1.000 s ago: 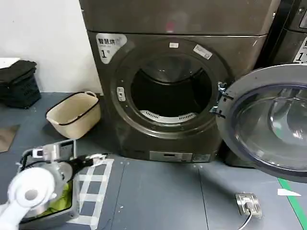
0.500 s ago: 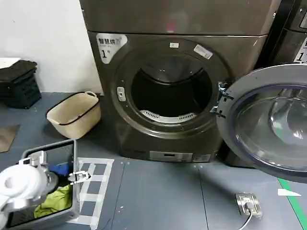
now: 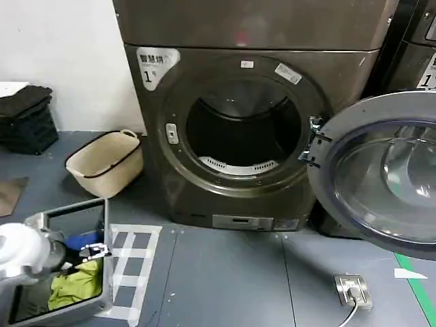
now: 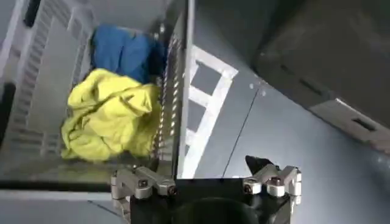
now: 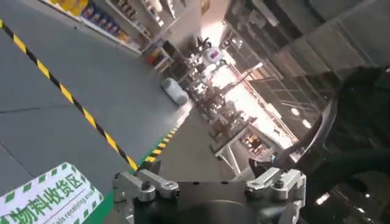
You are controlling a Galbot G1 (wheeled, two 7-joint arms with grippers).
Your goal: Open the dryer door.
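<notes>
Though dryer door [image 3: 381,174] open, left gripper [image 3: 95,251] low.

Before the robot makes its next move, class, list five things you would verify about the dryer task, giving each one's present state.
1. Dryer door swung fully open to the right: ok.
2. Drum mouth of the dryer unobstructed: ok.
3. Left gripper away from the door, over the grey bin: ok.
4. Left gripper open, holding nothing: ok.
5. Right gripper away from the door: ok.

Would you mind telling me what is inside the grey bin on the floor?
The bin holds a yellow cloth and a blue cloth beside it. Whatever lies beneath them is covered.
</notes>
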